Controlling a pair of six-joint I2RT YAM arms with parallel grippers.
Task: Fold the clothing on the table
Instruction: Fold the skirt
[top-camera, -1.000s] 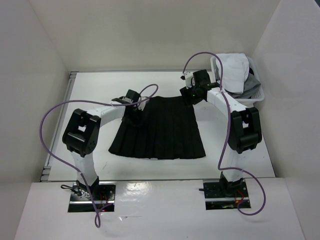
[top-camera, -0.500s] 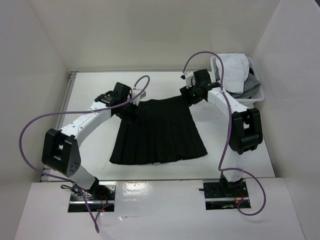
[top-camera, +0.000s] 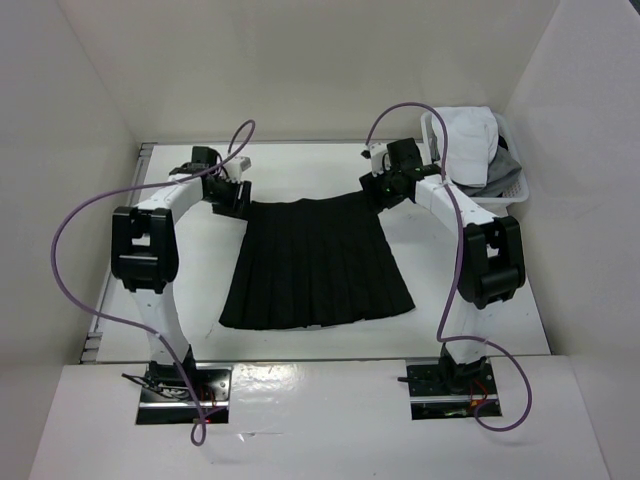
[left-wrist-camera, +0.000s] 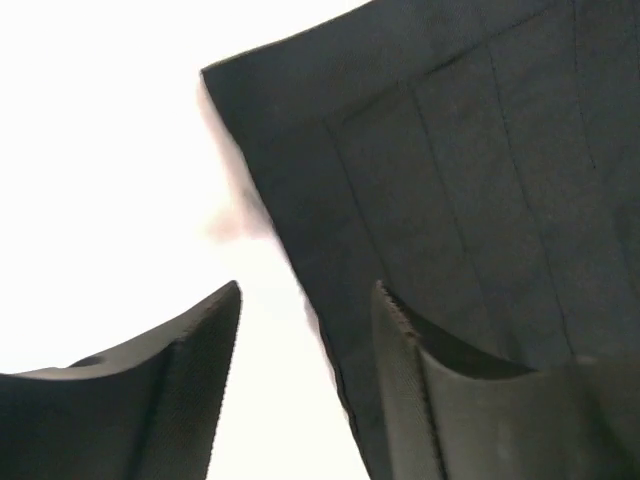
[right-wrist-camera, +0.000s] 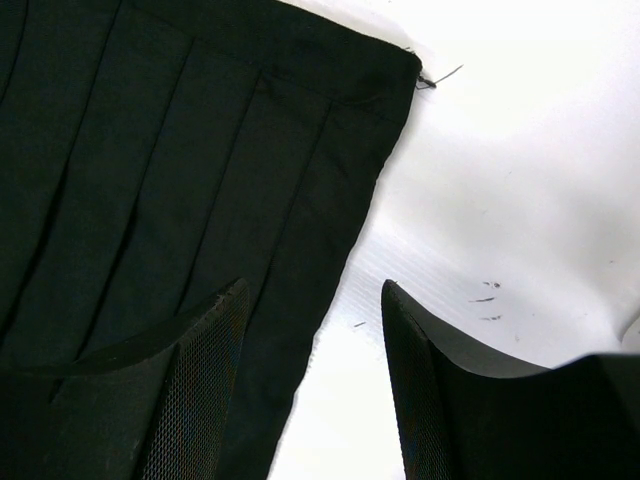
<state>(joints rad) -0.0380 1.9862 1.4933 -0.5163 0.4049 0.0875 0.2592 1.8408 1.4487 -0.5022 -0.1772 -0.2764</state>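
The clothing, a black pleated skirt (top-camera: 315, 265), lies flat on the white table (top-camera: 300, 165) with its narrower waistband at the far side. My left gripper (top-camera: 232, 195) hovers at the waistband's left corner. In the left wrist view the left gripper (left-wrist-camera: 308, 290) is open, the skirt's (left-wrist-camera: 450, 180) side edge runs between the jaws, and the right finger (left-wrist-camera: 430, 390) is over the cloth. My right gripper (top-camera: 378, 195) is at the waistband's right corner. The right gripper (right-wrist-camera: 315, 285) is open astride the skirt's (right-wrist-camera: 150, 180) right edge, its left finger (right-wrist-camera: 190, 390) over fabric.
A white plastic basket (top-camera: 515, 195) with white and grey garments (top-camera: 470, 140) stands at the far right, just behind the right arm. A metal rail (top-camera: 138, 170) runs along the table's left edge. White walls enclose the table on three sides.
My left arm has swung left and away from the skirt's left side to the waistband's left corner. The waistband now lies uncovered at its left end. The right arm has stayed put.
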